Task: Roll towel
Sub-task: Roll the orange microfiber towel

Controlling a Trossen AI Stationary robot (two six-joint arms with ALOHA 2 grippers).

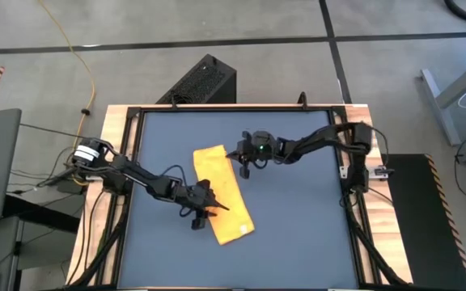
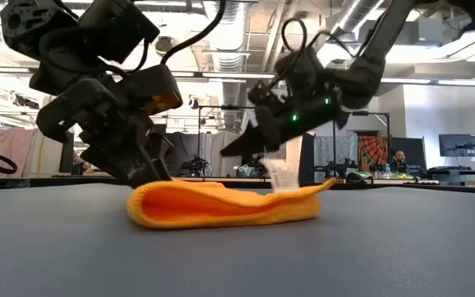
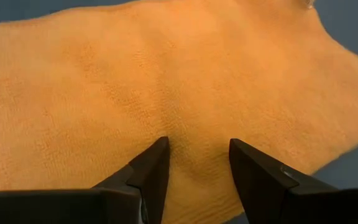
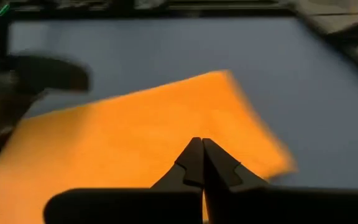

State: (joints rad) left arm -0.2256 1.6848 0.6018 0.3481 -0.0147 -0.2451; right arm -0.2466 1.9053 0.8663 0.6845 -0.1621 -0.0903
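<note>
1. The towel (image 1: 223, 192) lies near the middle of the dark blue surface (image 1: 298, 218) as a long yellow strip, running diagonally from its far end near the right claw to its near end by the left claw.
2. The left arm reaches in from the left edge of the surface, its links stretched low and angled toward the towel's near half.
3. The left claw (image 1: 203, 212) sits at the towel's left edge, tilted downward; in the left wrist view its fingers (image 3: 151, 171) stand spread apart with yellow cloth filling the gap between them and beyond.
4. In the low view the left claw (image 2: 143, 169) presses at the towel's (image 2: 221, 206) raised, folded end, where the cloth bulges up into a rounded lip.
5. The right arm comes in from the right edge, elbow bent, wrist pointing toward the towel's far end.
6. The right claw (image 1: 239, 155) hovers just beside the far right corner of the towel; in the right wrist view its fingers (image 4: 194, 158) are pressed together, tips meeting, with the towel (image 4: 135, 137) lying beyond them and nothing between them.
</note>
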